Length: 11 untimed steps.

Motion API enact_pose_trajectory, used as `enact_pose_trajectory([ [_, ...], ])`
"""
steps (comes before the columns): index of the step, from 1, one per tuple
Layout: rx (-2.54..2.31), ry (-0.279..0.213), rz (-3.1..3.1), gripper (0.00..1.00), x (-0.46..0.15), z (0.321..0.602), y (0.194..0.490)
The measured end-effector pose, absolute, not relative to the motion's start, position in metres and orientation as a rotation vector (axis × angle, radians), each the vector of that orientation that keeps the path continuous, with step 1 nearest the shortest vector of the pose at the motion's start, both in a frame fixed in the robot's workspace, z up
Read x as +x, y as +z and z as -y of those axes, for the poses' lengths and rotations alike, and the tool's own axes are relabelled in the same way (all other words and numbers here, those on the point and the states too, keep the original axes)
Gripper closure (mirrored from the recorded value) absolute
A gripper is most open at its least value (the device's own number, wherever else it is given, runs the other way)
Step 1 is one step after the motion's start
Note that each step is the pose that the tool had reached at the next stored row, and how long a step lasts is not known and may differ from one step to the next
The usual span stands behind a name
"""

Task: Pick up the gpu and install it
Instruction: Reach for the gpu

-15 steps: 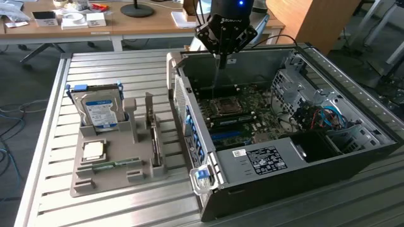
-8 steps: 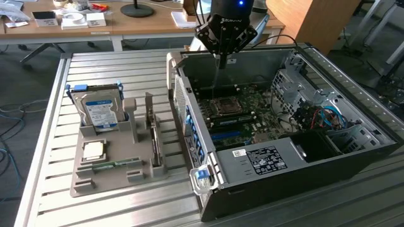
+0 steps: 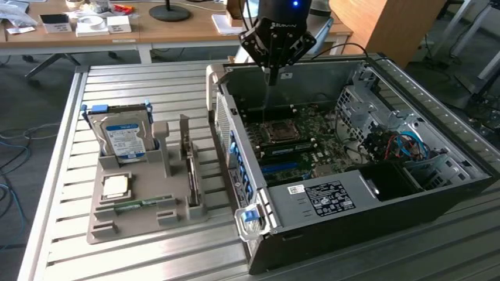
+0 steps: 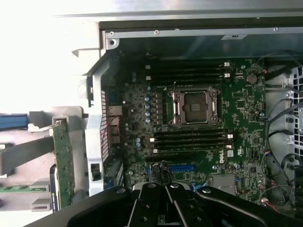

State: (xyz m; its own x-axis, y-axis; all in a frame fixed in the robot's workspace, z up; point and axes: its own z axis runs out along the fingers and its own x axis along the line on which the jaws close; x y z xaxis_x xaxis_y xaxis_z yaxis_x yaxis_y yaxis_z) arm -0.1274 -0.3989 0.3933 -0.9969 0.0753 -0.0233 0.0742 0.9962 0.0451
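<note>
Over the open case [image 3: 352, 234], the gripper [image 3: 271, 79] hangs by the far wall, pointing straight down at the motherboard [image 3: 301, 137]. As far as I can see the jaws are clenched together with nothing between them. From the wrist view, the gripper [image 4: 165, 187] sits above the motherboard [image 4: 199, 142], with the bare CPU socket [image 4: 195, 106] and the dark slots either side of it in plain sight.

The gpu [image 3: 191, 175] isn't picked up yet. It's standing on edge in a slot of the grey holder [image 3: 133, 225], on the side closest to the case, well apart from the gripper. In the wrist view the gpu [image 4: 63, 165] is just outside the case [image 4: 189, 33] wall, upright in the holder [image 4: 19, 156].

Same holder also has the hard drive [image 3: 123, 140] upright at the far end, and a memory stick [image 3: 144, 203] lying flat near the front. All of it sits on the slatted metal table [image 3: 125, 88].
</note>
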Motion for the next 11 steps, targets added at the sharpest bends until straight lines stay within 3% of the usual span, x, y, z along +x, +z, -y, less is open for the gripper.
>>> enact_pose_trajectory([
  [11, 0.116, 0.069, -3.114, 0.89, -0.156, 0.399, 0.393],
])
